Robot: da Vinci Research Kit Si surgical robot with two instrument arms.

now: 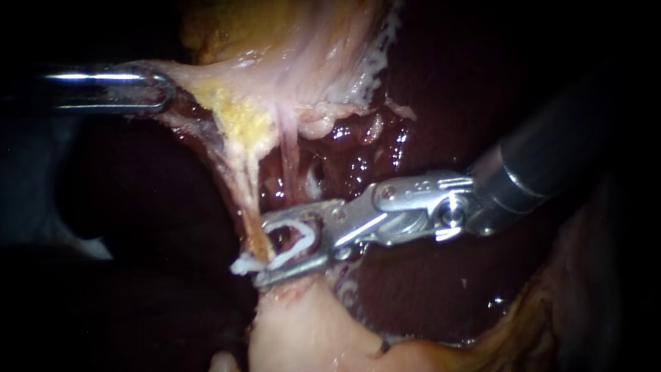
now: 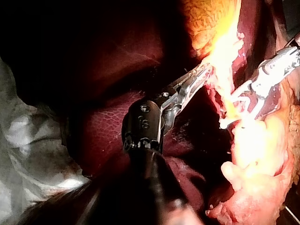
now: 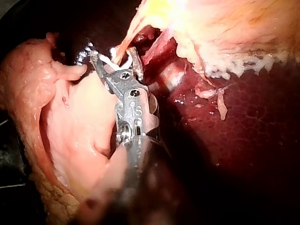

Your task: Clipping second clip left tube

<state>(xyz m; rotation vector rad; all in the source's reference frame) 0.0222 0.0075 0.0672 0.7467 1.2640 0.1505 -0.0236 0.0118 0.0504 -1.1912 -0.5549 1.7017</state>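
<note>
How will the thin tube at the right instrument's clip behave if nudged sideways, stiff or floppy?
Probably floppy: the tube is a thin strand, taut only where the left instrument pulls the tissue. Likely slippery, as everything nearby glistens wet. Possibly fragile: it looks thinner than the right instrument holding the clip.

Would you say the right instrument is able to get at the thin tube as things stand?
Probably yes: the right instrument has its jaws, carrying a white clip, seemingly around the tube, while the left instrument holds the tissue taut and away. Nothing seems to block it.
</note>
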